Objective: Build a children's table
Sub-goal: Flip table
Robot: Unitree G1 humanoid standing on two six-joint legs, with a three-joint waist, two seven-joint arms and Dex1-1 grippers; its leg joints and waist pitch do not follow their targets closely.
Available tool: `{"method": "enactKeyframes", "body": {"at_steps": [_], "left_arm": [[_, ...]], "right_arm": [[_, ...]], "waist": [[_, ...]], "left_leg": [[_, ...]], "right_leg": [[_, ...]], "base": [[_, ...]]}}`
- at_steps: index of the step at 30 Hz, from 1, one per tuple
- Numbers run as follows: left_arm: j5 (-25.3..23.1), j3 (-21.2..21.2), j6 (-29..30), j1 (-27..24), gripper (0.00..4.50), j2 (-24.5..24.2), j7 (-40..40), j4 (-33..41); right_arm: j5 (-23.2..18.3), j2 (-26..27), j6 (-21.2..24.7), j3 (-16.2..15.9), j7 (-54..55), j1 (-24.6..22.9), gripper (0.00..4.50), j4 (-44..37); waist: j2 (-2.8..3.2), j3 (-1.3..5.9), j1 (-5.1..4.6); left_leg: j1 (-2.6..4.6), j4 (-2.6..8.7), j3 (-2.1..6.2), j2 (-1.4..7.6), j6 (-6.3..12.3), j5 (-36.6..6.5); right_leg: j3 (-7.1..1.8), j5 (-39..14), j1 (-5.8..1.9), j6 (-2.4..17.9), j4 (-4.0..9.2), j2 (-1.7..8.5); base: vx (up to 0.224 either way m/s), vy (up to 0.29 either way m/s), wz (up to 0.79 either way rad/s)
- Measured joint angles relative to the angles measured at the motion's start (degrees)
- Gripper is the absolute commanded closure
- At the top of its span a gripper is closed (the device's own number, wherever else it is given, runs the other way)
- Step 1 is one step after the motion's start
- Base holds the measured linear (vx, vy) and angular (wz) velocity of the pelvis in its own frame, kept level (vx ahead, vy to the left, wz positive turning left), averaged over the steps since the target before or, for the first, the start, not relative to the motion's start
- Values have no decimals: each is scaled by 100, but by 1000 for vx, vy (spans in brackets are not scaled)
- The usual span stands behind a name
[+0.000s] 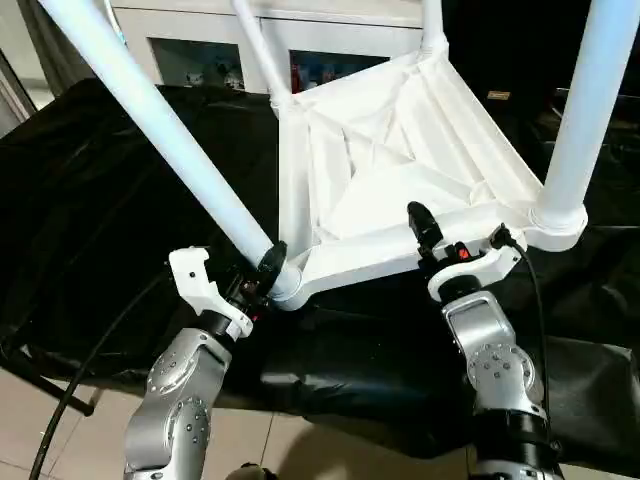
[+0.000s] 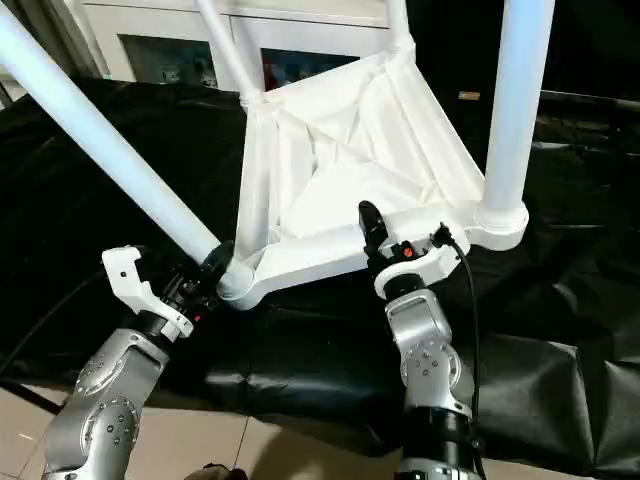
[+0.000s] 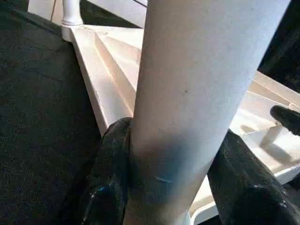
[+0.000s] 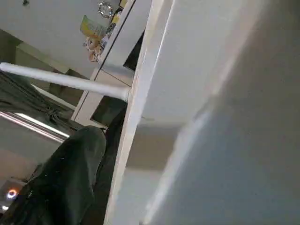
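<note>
The white tabletop (image 1: pixel 400 170) lies underside up and tilted on the black cloth, its ribbed X-bracing showing. All four white legs stand in their corner sockets: near left (image 1: pixel 150 120), near right (image 1: pixel 590 110), and two at the back (image 1: pixel 258 50) (image 1: pixel 432 20). My left gripper (image 1: pixel 268 268) is shut on the near left leg just above its socket. In the left wrist view its black fingers (image 3: pixel 110 178) flank that leg (image 3: pixel 197 93). My right gripper (image 1: pixel 428 235) is shut on the tabletop's near rim, one finger (image 4: pixel 70 178) lying over the edge (image 4: pixel 140 93).
A black cloth (image 1: pixel 100 200) covers the work table and hangs over its front edge. A white cabinet with glass doors (image 1: pixel 200 50) stands behind. A black cable (image 1: pixel 80 390) runs down to the tiled floor (image 1: pixel 60 440) on the left.
</note>
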State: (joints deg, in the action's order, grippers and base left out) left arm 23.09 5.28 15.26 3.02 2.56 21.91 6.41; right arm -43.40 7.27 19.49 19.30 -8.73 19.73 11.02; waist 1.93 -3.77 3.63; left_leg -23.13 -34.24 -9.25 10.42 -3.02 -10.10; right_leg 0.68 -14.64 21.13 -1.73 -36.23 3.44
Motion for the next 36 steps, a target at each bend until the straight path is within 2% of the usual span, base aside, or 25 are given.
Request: {"method": "enactKeyframes", "body": {"at_steps": [11, 19, 28, 29, 30, 36], "left_arm": [[-1, 16, -93, 1, 244, -5, 24, -150], [5, 65, -233, 119, 244, 31, 75, -389], [67, 108, -298, 167, 244, 32, 70, -513], [66, 113, -298, 192, 188, 41, 47, -538], [103, 129, -291, 216, 174, 70, 35, -568], [206, 127, -261, 315, 133, 56, 38, -640]], "right_arm": [[138, -85, 112, -96, 39, -38, 147, 38], [128, -158, 128, -70, 53, 31, 211, 53], [82, -171, 64, -12, -57, 184, 232, 257], [84, -179, 44, -13, -58, 194, 233, 270], [95, -179, 24, -17, -62, 194, 234, 272], [167, -187, -65, -65, -78, 191, 236, 273]], "waist": [[75, 43, -22], [61, 49, -20], [56, 53, -28], [56, 53, -24], [57, 53, -19], [64, 54, -6]], "left_leg": [[2, -10, -8, 3, 6, 6], [5, -12, -40, 18, 30, 29], [5, -25, -49, 25, 48, 54], [4, -24, -49, 26, 43, 55], [4, -24, -50, 27, 35, 57], [2, -23, -51, 32, 14, 72]], "right_leg": [[-3, 9, -3, 5, -4, 1], [-1, 15, -2, 7, -14, 6], [-2, 16, 9, 7, -47, 7], [-1, 16, 12, 8, -52, 7], [0, 17, 13, 9, -57, 7], [3, 21, 23, 16, -77, 7]], "base": [[0, 0, 0], [0, 0, 0], [0, 0, 0], [0, 0, 0], [0, 0, 0], [0, 0, 0]]}}
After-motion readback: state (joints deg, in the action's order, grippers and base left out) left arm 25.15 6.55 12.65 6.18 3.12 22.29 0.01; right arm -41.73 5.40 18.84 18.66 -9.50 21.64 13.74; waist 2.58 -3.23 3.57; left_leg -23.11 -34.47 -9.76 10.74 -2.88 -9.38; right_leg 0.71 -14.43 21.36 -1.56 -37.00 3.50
